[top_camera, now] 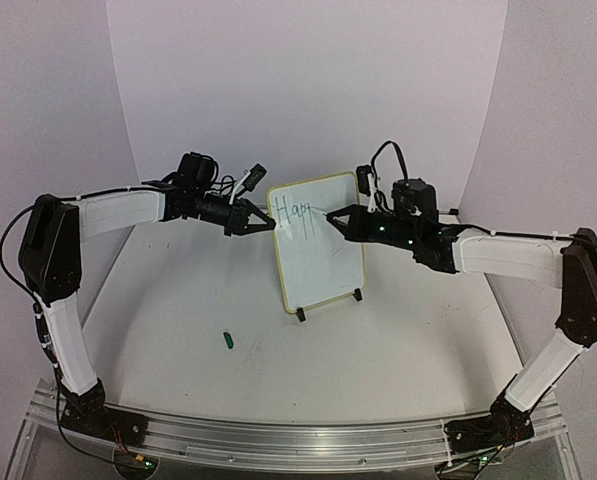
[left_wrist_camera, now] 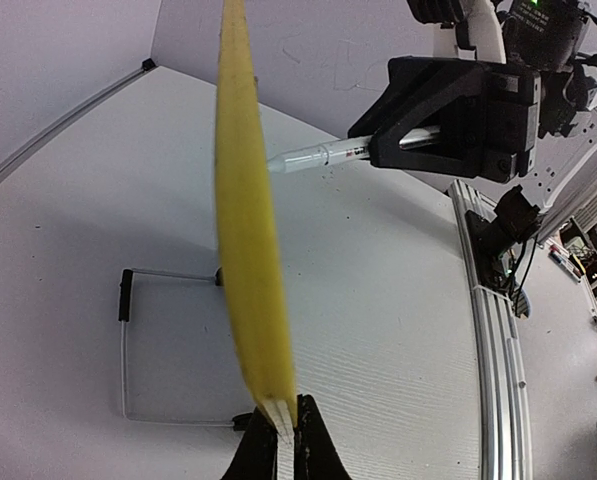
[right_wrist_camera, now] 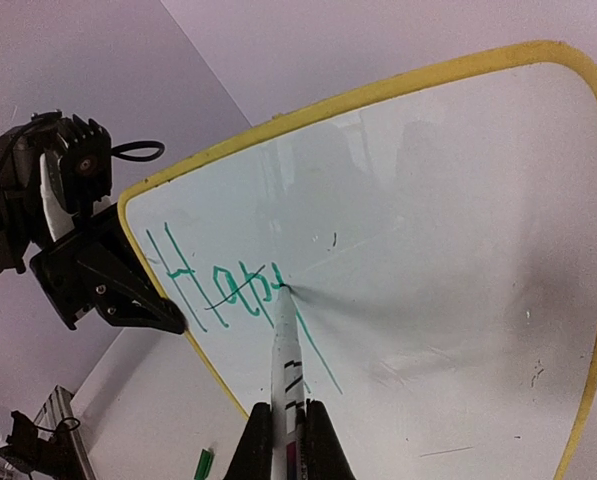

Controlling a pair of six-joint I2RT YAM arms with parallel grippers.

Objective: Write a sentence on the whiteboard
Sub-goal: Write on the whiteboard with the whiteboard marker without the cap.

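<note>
Whiteboard [top_camera: 318,245], small and white with a pale yellow frame, stands on black feet [top_camera: 357,295] in the middle of the white table [top_camera: 178,300]. My left gripper [top_camera: 271,226] squeezes its left edge tight. My right gripper [top_camera: 330,213] is clamped on a slim white marker [right_wrist_camera: 286,350], whose tip touches the board at the green letters [top_camera: 296,208] "Hap". A small green cap [top_camera: 228,340] lies closer to the near edge.

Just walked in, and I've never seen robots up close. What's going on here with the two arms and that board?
The left gripper pinches the whiteboard by its left edge, apparently steadying it. The right gripper holds a marker with its tip on the board, writing in green. The sentence reads only "Hap" so far. A small green cap lies on the table in front.
</note>
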